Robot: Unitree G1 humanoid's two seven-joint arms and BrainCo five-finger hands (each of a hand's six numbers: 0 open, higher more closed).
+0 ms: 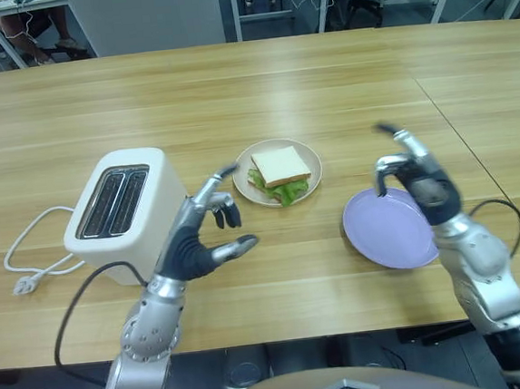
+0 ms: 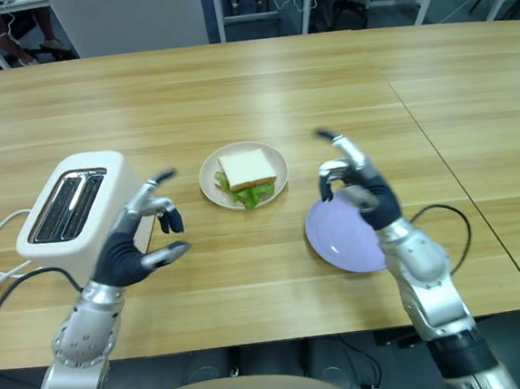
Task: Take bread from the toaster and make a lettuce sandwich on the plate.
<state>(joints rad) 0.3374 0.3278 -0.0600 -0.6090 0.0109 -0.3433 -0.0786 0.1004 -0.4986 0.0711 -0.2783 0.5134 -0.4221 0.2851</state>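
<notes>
A white toaster (image 1: 123, 211) stands at the left with both slots showing dark. On a beige plate (image 1: 307, 158) at the centre lies a sandwich (image 1: 280, 166): a white bread slice on top with green lettuce (image 1: 287, 192) sticking out at the front. My left hand (image 1: 207, 234) hovers between toaster and plate, fingers spread, holding nothing. My right hand (image 1: 413, 176) is raised over the far edge of a purple plate (image 1: 386, 233), fingers loosely open and holding nothing.
The toaster's white cable and plug (image 1: 25, 270) lie on the table at the left edge. Black cables run from each of my arms. Office chairs and desk legs stand behind the far edge of the table.
</notes>
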